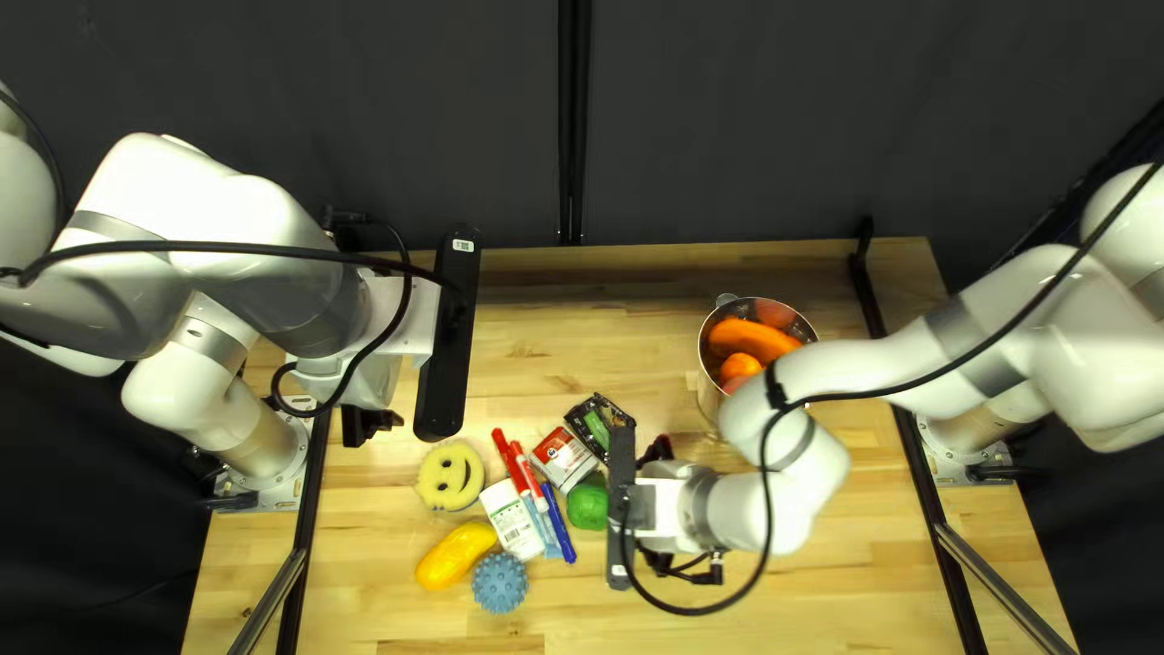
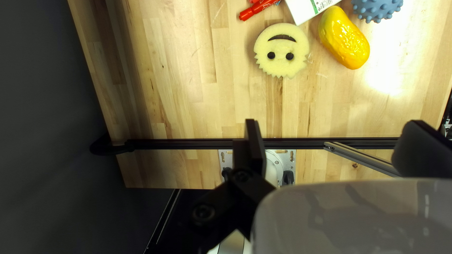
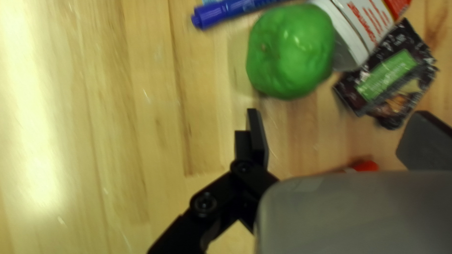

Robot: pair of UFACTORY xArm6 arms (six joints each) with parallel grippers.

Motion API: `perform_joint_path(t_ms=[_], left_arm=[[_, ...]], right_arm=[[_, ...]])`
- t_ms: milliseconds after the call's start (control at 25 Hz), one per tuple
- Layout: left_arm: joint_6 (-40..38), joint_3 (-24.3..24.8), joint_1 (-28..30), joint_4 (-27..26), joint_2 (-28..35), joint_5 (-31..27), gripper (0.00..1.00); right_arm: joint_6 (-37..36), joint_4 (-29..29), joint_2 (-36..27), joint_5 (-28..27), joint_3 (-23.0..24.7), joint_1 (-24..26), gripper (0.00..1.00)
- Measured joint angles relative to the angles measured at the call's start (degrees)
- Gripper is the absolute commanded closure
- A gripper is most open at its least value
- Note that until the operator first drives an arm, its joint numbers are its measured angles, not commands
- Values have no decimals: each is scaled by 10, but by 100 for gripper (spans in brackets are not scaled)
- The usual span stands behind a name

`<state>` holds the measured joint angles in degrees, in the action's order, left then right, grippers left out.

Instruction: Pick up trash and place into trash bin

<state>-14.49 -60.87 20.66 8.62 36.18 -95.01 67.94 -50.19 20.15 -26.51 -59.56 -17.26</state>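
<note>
left tool (image 1: 369, 425) spread | right tool (image 1: 661, 510) spread | bin (image 1: 708, 396): top left view only

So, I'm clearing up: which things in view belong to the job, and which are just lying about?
Job, probably:
- black-and-green wrapper
- green pepper
- metal pot, if that's the bin
- open right gripper

Apparently lying about:
- smiley sponge
- spiky blue ball
- yellow mango
- blue marker
- red markers
- white bottle
- red-white tub

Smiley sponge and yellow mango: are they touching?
Apart. In the left wrist view, a strip of tabletop shows between the smiley sponge and the yellow mango.
</note>
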Motion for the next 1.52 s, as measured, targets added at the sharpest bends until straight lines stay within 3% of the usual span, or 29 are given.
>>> perform_joint_path(t_ms=[240, 520, 560, 600, 680, 720, 920, 1040, 1280, 1520], left_arm=[[0, 0, 0, 0, 0, 0, 0], [0, 0, 0, 0, 0, 0, 0], [0, 0, 0, 0, 0, 0, 0], [0, 0, 0, 0, 0, 0, 0], [0, 0, 0, 0, 0, 0, 0], [0, 0, 0, 0, 0, 0, 0], [0, 0, 0, 0, 0, 0, 0], [0, 0, 0, 0, 0, 0, 0], [0, 0, 0, 0, 0, 0, 0], [0, 0, 0, 0, 0, 0, 0]], right_arm=[[60, -36, 16, 46, 2, 24, 0], [33, -10, 43, 69, -16, 35, 0], [27, -5, 45, 71, -17, 37, 11], [22, -1, 46, 74, -18, 38, 17], [13, 5, 49, 80, -18, 43, 89], [10, 7, 50, 83, -17, 45, 94], [-11, 23, 32, 88, 1, 49, 98], [-43, 51, -17, 55, 23, 36, 99], [-85, 77, -204, -65, 109, -9, 98], [-84, 74, -419, -225, 223, -53, 99]])
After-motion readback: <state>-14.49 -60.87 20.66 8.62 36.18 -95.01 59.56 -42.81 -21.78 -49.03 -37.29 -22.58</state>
